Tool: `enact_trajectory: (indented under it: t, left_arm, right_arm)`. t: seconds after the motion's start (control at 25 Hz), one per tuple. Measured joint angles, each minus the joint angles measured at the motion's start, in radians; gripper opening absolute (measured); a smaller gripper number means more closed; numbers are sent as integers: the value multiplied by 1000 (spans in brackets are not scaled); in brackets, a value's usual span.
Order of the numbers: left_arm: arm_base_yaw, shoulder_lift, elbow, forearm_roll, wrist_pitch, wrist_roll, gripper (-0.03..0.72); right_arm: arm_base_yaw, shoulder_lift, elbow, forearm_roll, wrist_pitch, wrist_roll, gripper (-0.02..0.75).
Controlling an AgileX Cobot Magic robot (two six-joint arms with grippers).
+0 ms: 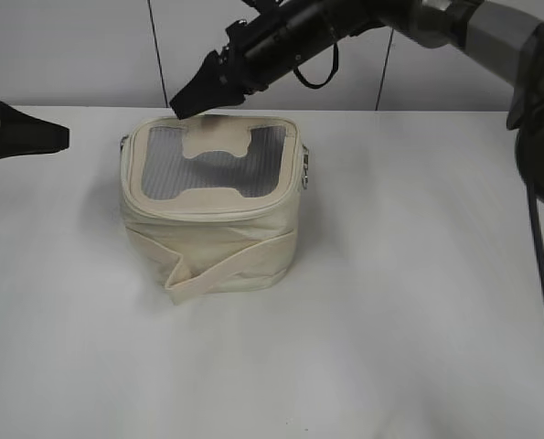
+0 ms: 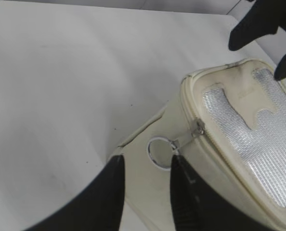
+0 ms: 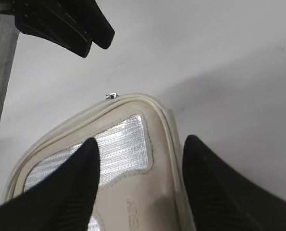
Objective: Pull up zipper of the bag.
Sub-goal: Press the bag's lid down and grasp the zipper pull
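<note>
Zipper [image 2: 203, 139] isn't gripped by either arm, so my read is the pull itself hasn't started; what's left is grabbing a pull and running it along the track. The bag [image 1: 212, 215] sits upright on the white bench [image 1: 418, 302], lid looks seated flat on the body, cream track running round the top rim, though I can't tell how much of it is closed. One silver pull with its round ring [image 2: 159, 152] hangs down the bag's side wall. Left gripper [image 2: 147, 192] is released, jaws spread, ring just ahead of its right fingertip. Right gripper [image 3: 140, 185] is also released, jaws straddling the bag's far top corner (hovering, contact unclear). Grey mesh panel with the cream H patch [image 1: 215, 163] faces up; strap [image 1: 230, 261] wraps the body.
</note>
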Motion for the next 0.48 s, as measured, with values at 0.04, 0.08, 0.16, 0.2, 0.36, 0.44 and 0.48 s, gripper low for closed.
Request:
enact_trajectory:
  t: [0.04,0.08,0.16,0.2,0.36,0.44,0.48]
  left_arm:
    - [0,0,0,-1,0,5,249]
    - [0,0,0,-3,-1,7,249]
    - [0,0,0,-2,-10,14,249]
    - [0,0,0,-2,-13,15,249]
    - [0,0,0,-2,-15,32,249]
    - [-3,0,0,-2,-17,39,249]
    - [-6,0,0,-2,-21,42,249]
  right_arm:
    - [9,19,-22,-2,-1,4,438]
    - [14,35,-42,-4,-2,6,438]
    - [20,54,-69,-4,-11,14,438]
    - [21,59,-76,-4,-16,16,438]
    - [21,67,-81,-49,-37,34,438]
    - [21,69,-81,-78,-47,40,438]
    - [20,71,-81,-84,-47,41,438]
